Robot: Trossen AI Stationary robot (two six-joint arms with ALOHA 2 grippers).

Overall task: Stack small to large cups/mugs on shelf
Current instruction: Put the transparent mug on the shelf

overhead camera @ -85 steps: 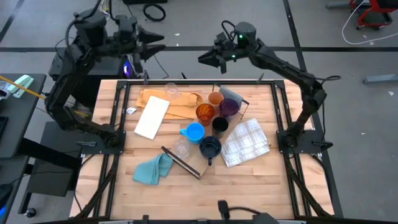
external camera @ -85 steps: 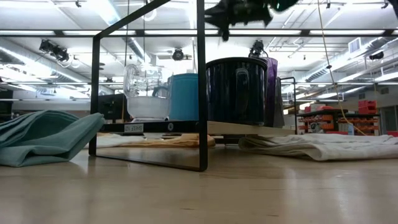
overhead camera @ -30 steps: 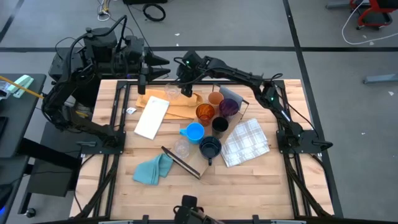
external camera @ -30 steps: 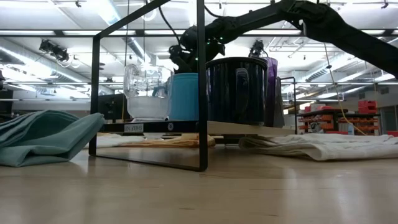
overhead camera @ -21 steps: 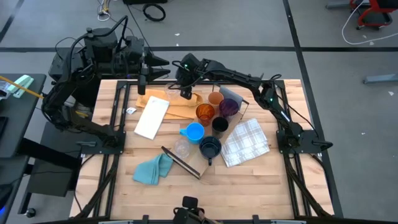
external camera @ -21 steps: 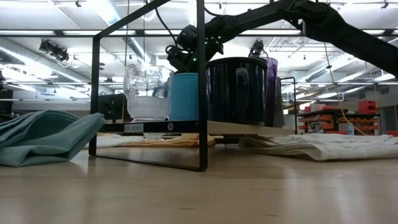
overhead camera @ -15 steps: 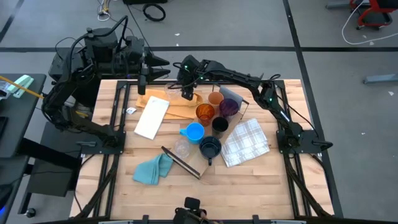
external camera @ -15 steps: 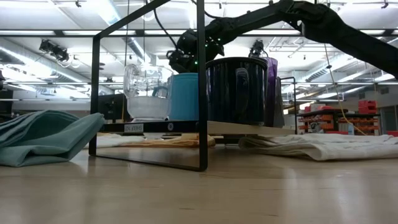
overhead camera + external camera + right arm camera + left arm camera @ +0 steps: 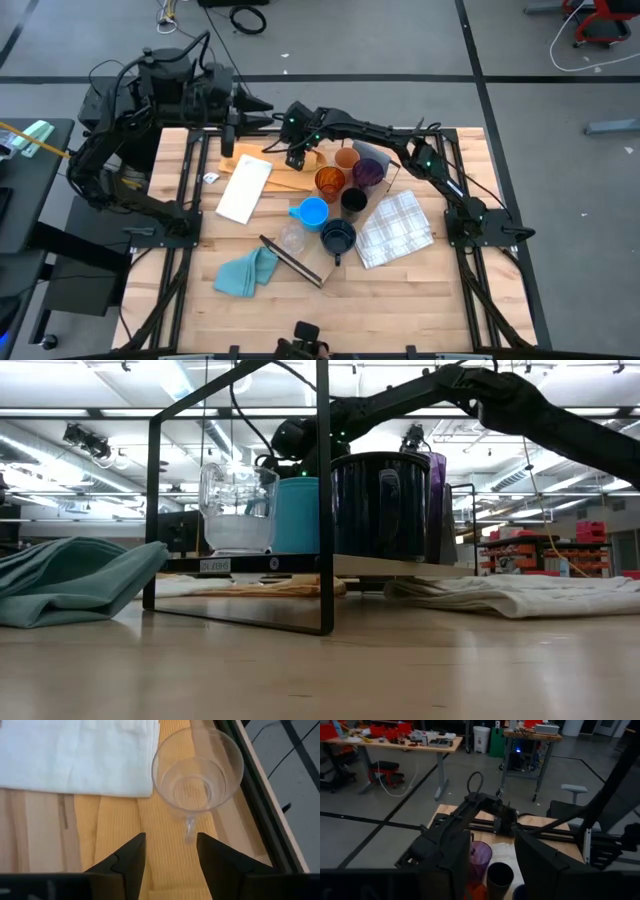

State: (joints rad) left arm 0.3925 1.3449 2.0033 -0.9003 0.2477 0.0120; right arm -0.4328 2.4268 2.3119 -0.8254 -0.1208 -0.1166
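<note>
Right gripper (image 9: 293, 152) hovers at the far edge, jaws parted over a clear cup (image 9: 198, 770); left gripper (image 9: 262, 108) waits, jaws apart, empty.

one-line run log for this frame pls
phase: reach | right gripper: open above clear mug on yellow cloth, not touching | left gripper: open, waiting at table's far edge | held: nothing
</note>
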